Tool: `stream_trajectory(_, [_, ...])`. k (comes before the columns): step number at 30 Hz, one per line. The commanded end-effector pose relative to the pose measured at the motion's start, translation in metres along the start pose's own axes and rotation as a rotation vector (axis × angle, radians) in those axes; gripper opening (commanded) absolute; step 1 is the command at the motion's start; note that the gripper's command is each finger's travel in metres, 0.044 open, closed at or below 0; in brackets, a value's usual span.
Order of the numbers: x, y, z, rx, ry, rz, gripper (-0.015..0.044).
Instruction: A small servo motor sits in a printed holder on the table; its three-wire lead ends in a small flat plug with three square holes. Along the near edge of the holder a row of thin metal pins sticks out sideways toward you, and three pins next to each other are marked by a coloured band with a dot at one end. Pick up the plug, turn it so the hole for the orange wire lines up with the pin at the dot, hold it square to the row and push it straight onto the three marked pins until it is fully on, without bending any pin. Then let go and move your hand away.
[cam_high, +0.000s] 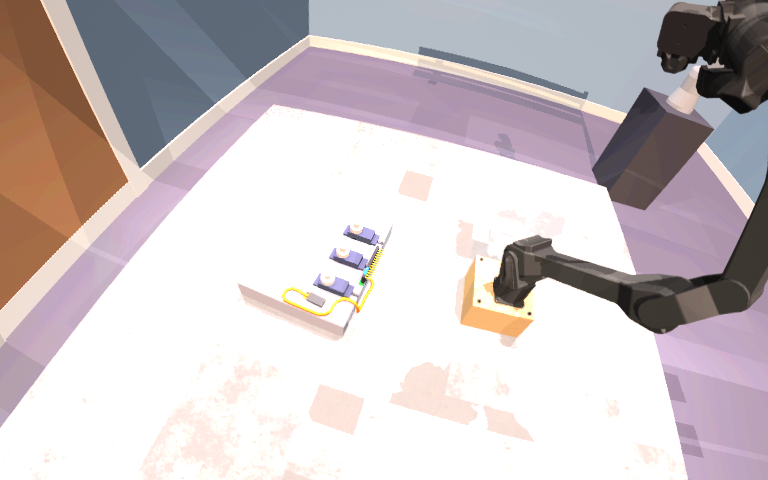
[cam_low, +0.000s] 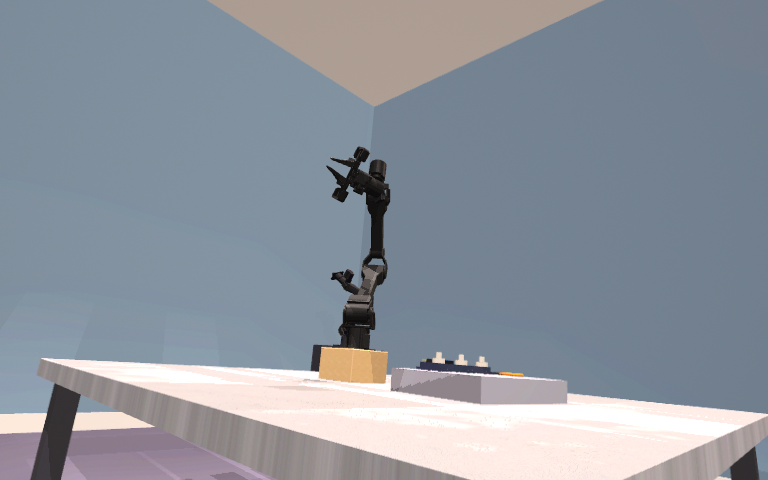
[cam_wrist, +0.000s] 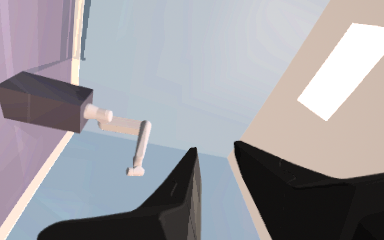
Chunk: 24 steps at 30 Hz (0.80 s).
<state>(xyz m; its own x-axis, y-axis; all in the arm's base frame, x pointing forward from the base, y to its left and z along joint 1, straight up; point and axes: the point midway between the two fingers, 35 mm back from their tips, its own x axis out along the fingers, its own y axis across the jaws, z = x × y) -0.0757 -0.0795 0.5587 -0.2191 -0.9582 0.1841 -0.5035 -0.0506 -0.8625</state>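
The grey holder (cam_high: 294, 313) (cam_low: 481, 387) lies on the white table (cam_high: 198, 367) (cam_low: 226, 396). Three purple servos stand in it, and the nearest servo (cam_high: 334, 283) has a yellow-orange lead (cam_high: 291, 292). The lead ends in a small grey plug (cam_high: 316, 300) that lies flat on the holder. A row of thin pins (cam_high: 374, 262) runs along the holder's right edge, with a green mark (cam_high: 362, 280) at its near end. My gripper (cam_low: 329, 164) (cam_wrist: 215, 150) is high in the air above the arm's base, far from the plug. It points up and away. Its fingers are a narrow gap apart with nothing between them.
The arm stands on a tan wooden block (cam_high: 489, 316) (cam_low: 351, 365) to the right of the holder. A dark box (cam_high: 651, 147) (cam_wrist: 45, 102) with a white jointed fixture (cam_wrist: 140, 145) stands on the floor beyond the table's far right corner.
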Motion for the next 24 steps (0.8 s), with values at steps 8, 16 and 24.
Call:
stream_trajectory(8, [0.018, -0.01, 0.036, 0.147, -0.123, -0.052, 0.0115])
stream_trajectory(16, [0.028, -0.018, 0.065, 0.282, -0.224, -0.085, 0.0115])
stream_trajectory(24, [0.034, -0.026, 0.092, 0.402, -0.317, -0.103, 0.0115])
